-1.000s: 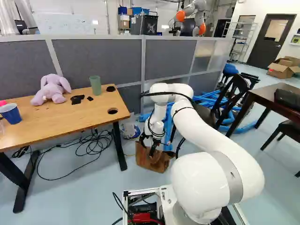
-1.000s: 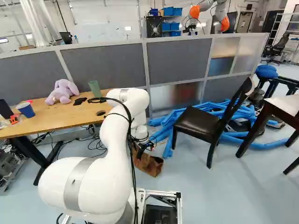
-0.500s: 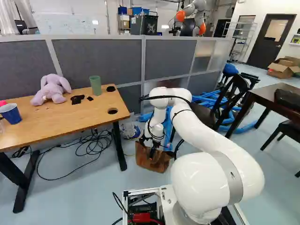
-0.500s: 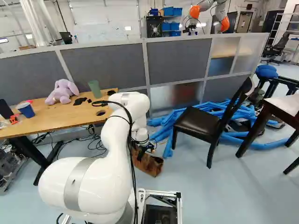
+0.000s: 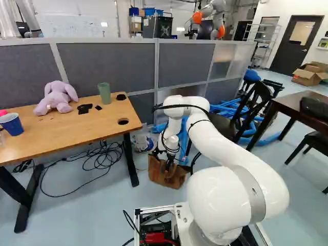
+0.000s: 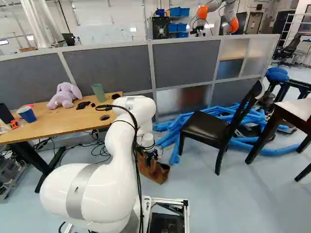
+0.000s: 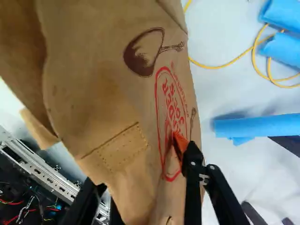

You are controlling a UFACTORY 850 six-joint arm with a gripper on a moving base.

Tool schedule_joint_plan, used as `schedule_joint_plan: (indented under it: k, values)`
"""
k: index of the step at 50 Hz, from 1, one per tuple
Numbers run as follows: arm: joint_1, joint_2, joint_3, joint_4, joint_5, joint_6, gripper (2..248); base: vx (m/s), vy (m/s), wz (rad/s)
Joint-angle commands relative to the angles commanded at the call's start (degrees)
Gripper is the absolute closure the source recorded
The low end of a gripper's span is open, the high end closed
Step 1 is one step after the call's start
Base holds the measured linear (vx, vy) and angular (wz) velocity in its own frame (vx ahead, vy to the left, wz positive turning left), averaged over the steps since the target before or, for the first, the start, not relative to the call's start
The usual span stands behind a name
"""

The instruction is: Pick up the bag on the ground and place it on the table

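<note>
The arm (image 5: 230,148) extends forward from its base joint, bends at its far end, and directs its wrist section steeply downward. The gripper (image 5: 167,165) is positioned at the brown bag (image 5: 171,178), which rests on the floor (image 5: 107,210) near the end leg (image 5: 130,161) of the wooden table (image 5: 77,128).

In the wrist view, the two fingers (image 7: 181,143) are set wide apart, with bag material between them. One orange pad is against or very near the printed face; contact at the opposite finger cannot be confirmed from this angle. A stitched patch (image 7: 119,147) lies ahead of the space between the fingers.

Containers: the bag's contents are not discernible. The wooden table carries a green cup (image 5: 104,94) and a blue cup (image 5: 11,124), both upright, contents not discernible. A purple plush rabbit (image 5: 57,97) sits between them. At the far right of the left base view, a cardboard box (image 5: 306,77) stands with its flaps raised; its contents are hidden.
</note>
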Motion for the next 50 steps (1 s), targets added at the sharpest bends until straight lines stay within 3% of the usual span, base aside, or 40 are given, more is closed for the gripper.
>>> schedule_joint_plan:
  k: [2,3,8,9,13,14,28,50]
  values:
    - [0.0,0.0,0.0,0.0,0.0,0.0,118,0.000,0.000,0.000]
    - [0.0,0.0,0.0,0.0,0.0,0.0,157,0.000,0.000,0.000]
    - [0.0,0.0,0.0,0.0,0.0,0.0,157,0.000,0.000,0.000]
    - [0.0,0.0,0.0,0.0,0.0,0.0,195,0.000,0.000,0.000]
    - [0.0,0.0,0.0,0.0,0.0,0.0,195,0.000,0.000,0.000]
    - [0.0,0.0,0.0,0.0,0.0,0.0,230,0.000,0.000,0.000]
    - [0.0,0.4,0.4,0.0,0.0,0.0,232,0.000,0.000,0.000]
    - [0.0,4.8,4.6,0.0,0.0,0.0,232,0.000,0.000,0.000]
